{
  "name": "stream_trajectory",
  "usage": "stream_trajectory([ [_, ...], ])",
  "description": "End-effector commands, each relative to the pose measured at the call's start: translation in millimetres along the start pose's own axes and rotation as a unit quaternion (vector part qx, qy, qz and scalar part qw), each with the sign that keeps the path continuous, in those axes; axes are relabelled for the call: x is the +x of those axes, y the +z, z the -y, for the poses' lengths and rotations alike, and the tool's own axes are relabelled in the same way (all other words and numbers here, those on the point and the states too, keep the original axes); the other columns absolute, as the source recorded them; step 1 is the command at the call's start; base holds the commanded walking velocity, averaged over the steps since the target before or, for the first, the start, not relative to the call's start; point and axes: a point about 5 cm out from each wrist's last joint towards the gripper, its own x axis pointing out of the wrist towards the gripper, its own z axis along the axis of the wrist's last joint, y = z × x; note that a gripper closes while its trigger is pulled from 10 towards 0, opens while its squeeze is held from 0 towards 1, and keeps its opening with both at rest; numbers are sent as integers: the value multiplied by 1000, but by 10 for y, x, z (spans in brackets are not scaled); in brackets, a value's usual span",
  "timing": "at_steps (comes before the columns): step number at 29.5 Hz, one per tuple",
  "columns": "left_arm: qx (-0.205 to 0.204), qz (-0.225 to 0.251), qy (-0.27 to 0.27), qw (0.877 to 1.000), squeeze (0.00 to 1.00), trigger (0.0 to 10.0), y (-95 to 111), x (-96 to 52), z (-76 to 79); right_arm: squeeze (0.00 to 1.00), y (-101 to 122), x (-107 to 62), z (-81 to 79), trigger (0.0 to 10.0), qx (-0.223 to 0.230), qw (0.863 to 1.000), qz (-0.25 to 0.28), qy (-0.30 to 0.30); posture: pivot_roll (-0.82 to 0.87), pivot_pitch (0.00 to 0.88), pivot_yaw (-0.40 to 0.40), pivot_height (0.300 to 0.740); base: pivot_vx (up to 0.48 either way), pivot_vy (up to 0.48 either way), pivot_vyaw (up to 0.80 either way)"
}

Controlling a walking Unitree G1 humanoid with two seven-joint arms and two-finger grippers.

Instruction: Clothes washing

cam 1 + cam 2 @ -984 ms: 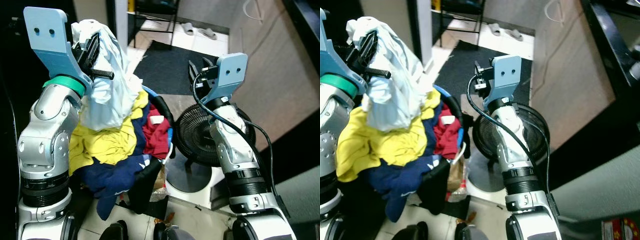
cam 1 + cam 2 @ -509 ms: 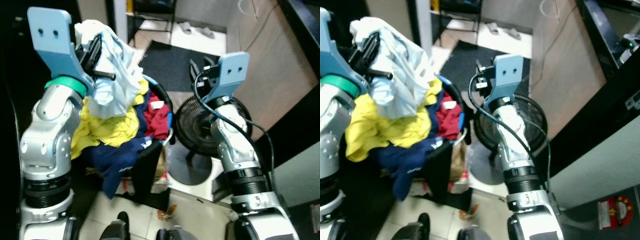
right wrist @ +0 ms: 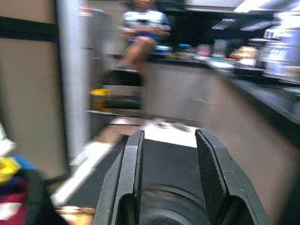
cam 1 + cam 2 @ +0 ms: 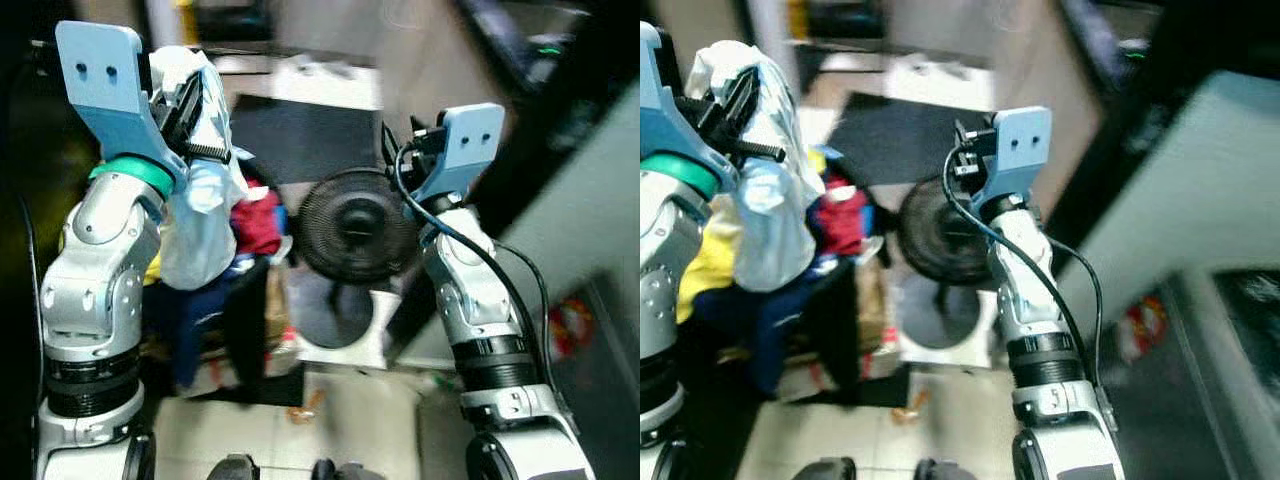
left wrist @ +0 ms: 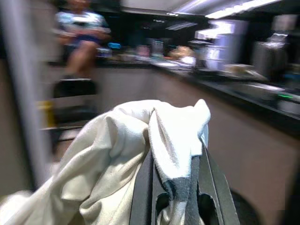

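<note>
My left gripper (image 4: 192, 108) is raised at the left, shut on a white garment (image 4: 200, 215) that hangs down from it over the laundry basket (image 4: 245, 320). In the left wrist view the cloth (image 5: 117, 150) drapes over both black fingers (image 5: 140, 192). The basket holds a heap of yellow, red (image 4: 256, 222) and navy clothes. My right gripper (image 4: 393, 152) is held up at mid-right, above a black fan, open with nothing between its fingers (image 3: 127, 173).
A black floor fan (image 4: 355, 228) on a white base stands just right of the basket. A dark mat (image 4: 290, 135) lies beyond. A dark counter (image 4: 1200, 120) runs along the right. A person (image 3: 140, 28) sits far back. The pictures are blurred.
The whole picture has swung, so the basket and fan now sit further left. The white garment still hangs from my left gripper, now clear of the pile. Right arm has shifted a little.
</note>
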Motion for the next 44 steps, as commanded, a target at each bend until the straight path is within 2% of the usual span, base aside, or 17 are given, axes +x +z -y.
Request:
stream_trajectory([
  [1,4,3,-9,1000,0,10000,2,3,30,0,-34,-21,29,10000,3,1000,-7,-5,117,93,-55,740,0,0,-800],
  [13,3,6,-8,1000,0,10000,15,8,24,0,-12,-15,25,10000,8,1000,-1,-4,117,93,-54,740,0,0,-800],
  [19,9,11,-1,1000,0,10000,43,19,-17,0,60,13,39,10000,53,998,14,-16,120,86,-55,740,0,0,-800],
  [26,11,12,2,1000,0,10000,46,21,-36,0,106,34,41,10000,64,998,22,-19,121,81,-55,740,0,0,-800],
  [34,15,10,3,1000,0,10000,40,24,-52,0,153,52,161,10000,74,994,32,-68,123,72,-54,740,0,0,-800],
  [44,17,8,8,1000,0,10000,43,32,-81,0,180,59,222,10000,86,992,37,-90,125,74,-54,740,0,0,-800],
])
